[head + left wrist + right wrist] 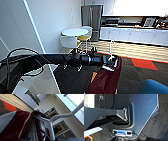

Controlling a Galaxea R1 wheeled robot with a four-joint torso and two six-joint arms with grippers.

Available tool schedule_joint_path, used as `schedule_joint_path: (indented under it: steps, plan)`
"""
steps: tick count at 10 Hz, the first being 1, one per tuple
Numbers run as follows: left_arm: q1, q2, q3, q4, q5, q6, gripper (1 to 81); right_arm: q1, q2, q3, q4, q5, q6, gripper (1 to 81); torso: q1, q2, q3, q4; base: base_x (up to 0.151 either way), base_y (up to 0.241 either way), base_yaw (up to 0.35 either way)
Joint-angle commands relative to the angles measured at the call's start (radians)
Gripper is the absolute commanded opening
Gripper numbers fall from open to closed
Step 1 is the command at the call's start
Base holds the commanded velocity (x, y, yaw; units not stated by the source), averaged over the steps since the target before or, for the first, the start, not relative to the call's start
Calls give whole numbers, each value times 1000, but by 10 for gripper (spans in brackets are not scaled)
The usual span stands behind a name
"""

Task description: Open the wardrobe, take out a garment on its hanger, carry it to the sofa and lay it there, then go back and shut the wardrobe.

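Observation:
My left arm reaches across the head view from the left, and my left gripper (111,61) is shut on the thin white hanger (110,48), whose hook rises above it. The maroon garment (106,80) hangs from the hanger below the gripper, over dark carpet. In the left wrist view the hanger (60,116) crosses close up, with the garment's (18,126) maroon body and a white sleeve draped under it. A corner of the blue sofa (154,87) shows at the lower right, just right of the garment. A tall white panel (37,35) stands at my left; I cannot tell whether it is the wardrobe.
A round white table (75,32) with a white and a yellow chair stands ahead by the wall. Beyond it are a steel fridge (92,21) and a long white kitchen counter (135,35). Dark carpet with an orange patch (143,63) lies ahead on the right.

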Motion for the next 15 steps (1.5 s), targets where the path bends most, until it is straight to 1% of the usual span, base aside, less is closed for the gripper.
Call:
schedule_joint_path:
  steps: [1,11,12,13,14,15]
  plan:
    - [-169,6,25,29,-97,2,10,15,-7,8,-6,-64,-1,811,0,0,0,0,0,0,-277]
    - [-169,6,41,30,-93,2,10,11,11,-13,-14,-64,-1,811,0,0,0,0,0,0,-277]
    - [-169,4,44,30,-93,2,10,11,11,-13,-15,-64,-1,811,0,0,-48,0,0,0,-278]
    - [-169,3,44,30,-93,2,10,11,11,-13,-15,-63,-1,811,0,0,-79,0,0,0,-279]
    - [-169,4,44,32,-93,2,10,11,11,-13,-15,-63,-1,811,-1,0,-24,0,0,0,-278]
    - [-169,3,44,40,-93,2,10,12,11,-13,-15,-63,-1,811,-1,0,-49,0,0,0,-278]
